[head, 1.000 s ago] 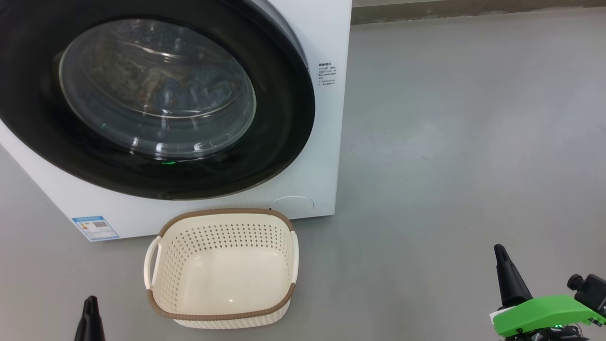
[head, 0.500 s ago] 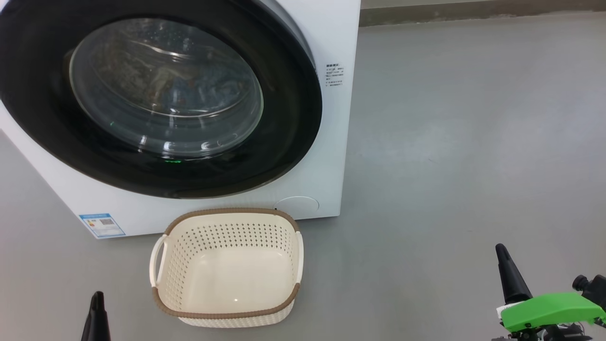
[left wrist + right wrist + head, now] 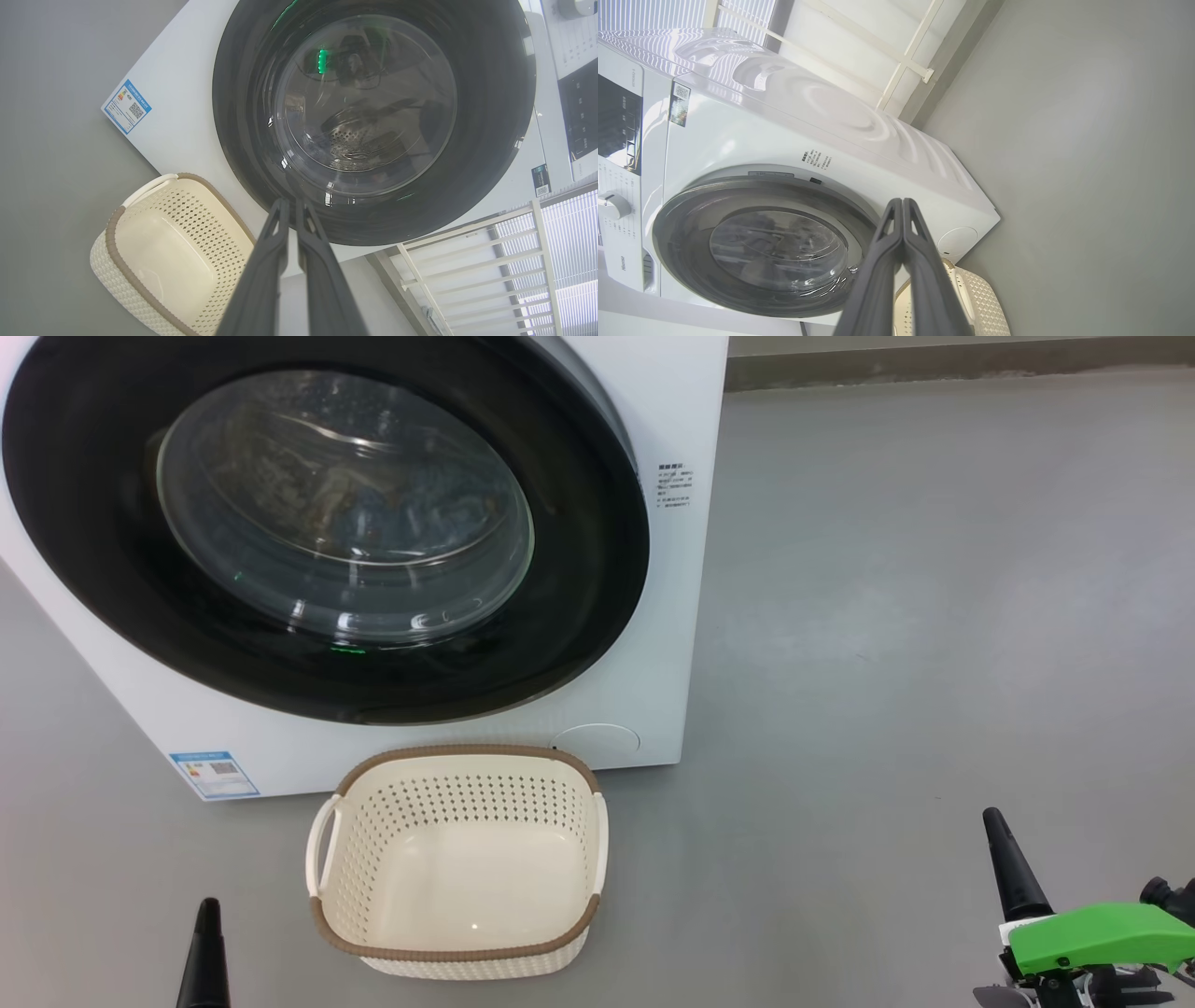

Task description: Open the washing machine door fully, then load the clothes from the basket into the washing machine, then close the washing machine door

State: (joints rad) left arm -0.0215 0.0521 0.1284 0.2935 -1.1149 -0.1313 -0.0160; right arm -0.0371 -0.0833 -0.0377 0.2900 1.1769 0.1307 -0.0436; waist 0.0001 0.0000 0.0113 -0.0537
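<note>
Fingers on both my grippers are pressed together, with nothing held between them. My left gripper [image 3: 207, 933] rises as one dark tip at the lower left of the head view, over the grey floor [image 3: 887, 616], near the left side of the basket [image 3: 457, 752] but apart from it. My right gripper [image 3: 999, 840] stands at the lower right, well away from the basket, with a bright green cover [image 3: 1102, 933] on the wrist behind it. The basket sits on the floor just in front of the washing machine [image 3: 677, 411], below the lower right part of the door [image 3: 583, 569]. Its brown rim is level, one loop handle faces my left, and its smooth cream bottom is in plain sight. The door lies closed against the white front, a glossy black ring around a bulging glass window [image 3: 345, 588]. Through that glass I make out a blurred bluish and brownish jumble that looks like the clothes [image 3: 420, 504] in the drum, though I cannot tell one garment from another. A small blue sticker [image 3: 215, 775] sits on the lower left corner of the machine's front, and a round flap [image 3: 597, 739] on the lower right, just behind the basket's rim. From my left wrist, the closed fingers line up with the door's dark lower edge, with the basket to one side and a white railing [image 3: 467, 261] to the other. From my right wrist, the fingertips point at the machine's front beside the door, and a knob [image 3: 612, 205] shows on the control panel.
</note>
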